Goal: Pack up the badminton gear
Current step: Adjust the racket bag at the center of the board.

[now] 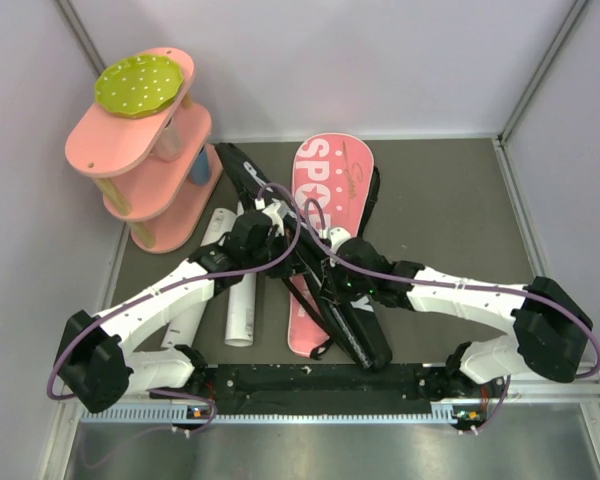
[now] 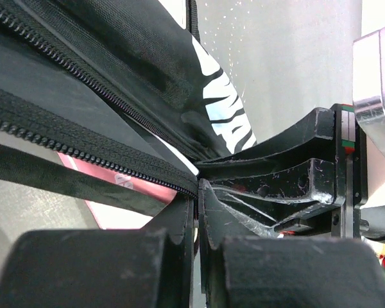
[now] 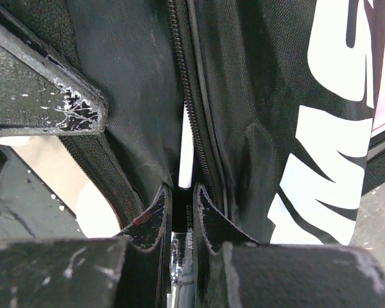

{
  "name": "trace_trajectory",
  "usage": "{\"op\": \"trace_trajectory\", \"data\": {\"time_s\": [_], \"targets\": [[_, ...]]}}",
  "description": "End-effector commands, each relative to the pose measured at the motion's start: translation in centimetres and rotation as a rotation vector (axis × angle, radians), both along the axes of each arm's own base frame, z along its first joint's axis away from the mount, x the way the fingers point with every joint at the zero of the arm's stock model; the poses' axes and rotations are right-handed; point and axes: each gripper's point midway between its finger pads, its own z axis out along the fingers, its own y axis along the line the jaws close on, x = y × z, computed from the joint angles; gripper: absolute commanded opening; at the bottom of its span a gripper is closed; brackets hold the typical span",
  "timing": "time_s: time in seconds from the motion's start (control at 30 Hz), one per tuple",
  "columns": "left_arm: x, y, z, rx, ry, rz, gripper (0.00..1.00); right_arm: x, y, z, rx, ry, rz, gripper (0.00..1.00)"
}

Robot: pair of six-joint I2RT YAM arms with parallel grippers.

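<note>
My right gripper (image 3: 183,205) is pinched nearly shut on the zip pull (image 3: 183,226) of the bag (image 1: 330,175). The coming move turns on the line of the zip teeth (image 3: 178,64), which run straight away from my fingertips toward 12 o'clock in the right wrist view. A pale slit just beyond the pull suggests the seam is open there. From above, the bag's long axis lies from about 11 o'clock on the far side to 5 o'clock near my bases, the black bag lying across a separate pink one. My left gripper (image 2: 197,186) is fully closed on the bag's zipped edge. It sits at 11 o'clock from the right one, close by, holding the fabric taut on the line the pull would follow. I judge the right arm is the one to draw the zip, and the left hand itself is the nearest thing in its path. Two white tubes (image 1: 242,305) lie on the table (image 1: 450,200) at 9 o'clock from the bag, outside it. The pink shelf (image 1: 140,150) stands beyond them at 10 o'clock, well clear. I see no rackets or shuttlecocks; they may be inside, but I cannot tell.
</note>
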Motion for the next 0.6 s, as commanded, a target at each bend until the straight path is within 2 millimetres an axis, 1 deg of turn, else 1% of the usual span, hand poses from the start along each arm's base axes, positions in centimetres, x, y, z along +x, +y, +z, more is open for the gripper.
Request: {"op": "trace_trajectory", "data": {"time_s": [0.0,0.07,0.1,0.17,0.27,0.3,0.4,0.5,0.57], "targets": [[-1.2,-3.4,7.8,-0.219,-0.147,-0.167,0.00,3.2,-1.9,1.6,-0.106,-0.182,-0.023,0.00],[-1.3,-3.4,7.3,-0.206,-0.139,-0.173,0.00,3.1,-2.0,3.0,-0.101,-0.172,-0.031,0.00],[-1.5,-3.4,7.0,-0.203,-0.128,-0.185,0.00,3.4,-2.2,4.2,-0.088,-0.157,-0.051,0.00],[-1.7,-3.6,6.3,-0.190,-0.108,-0.206,0.00,3.7,-2.2,5.5,-0.026,-0.119,-0.109,0.00],[-2.5,-3.9,5.0,-0.181,-0.069,-0.247,0.00,4.8,-2.6,7.3,0.055,-0.092,-0.224,0.00],[-2.8,-4.0,4.6,-0.172,-0.056,-0.261,0.00,5.6,-3.2,7.8,0.054,-0.114,-0.277,0.00],[-3.7,-3.9,4.3,-0.164,-0.042,-0.296,0.00,6.6,-3.8,8.6,0.064,-0.128,-0.334,0.00],[-4.2,-3.9,5.0,-0.180,-0.060,-0.325,0.00,6.8,-4.1,8.1,0.036,-0.120,-0.343,0.00],[-4.2,-3.8,6.2,-0.190,-0.104,-0.344,0.00,6.3,-4.3,7.5,0.044,-0.083,-0.332,0.00]]}}
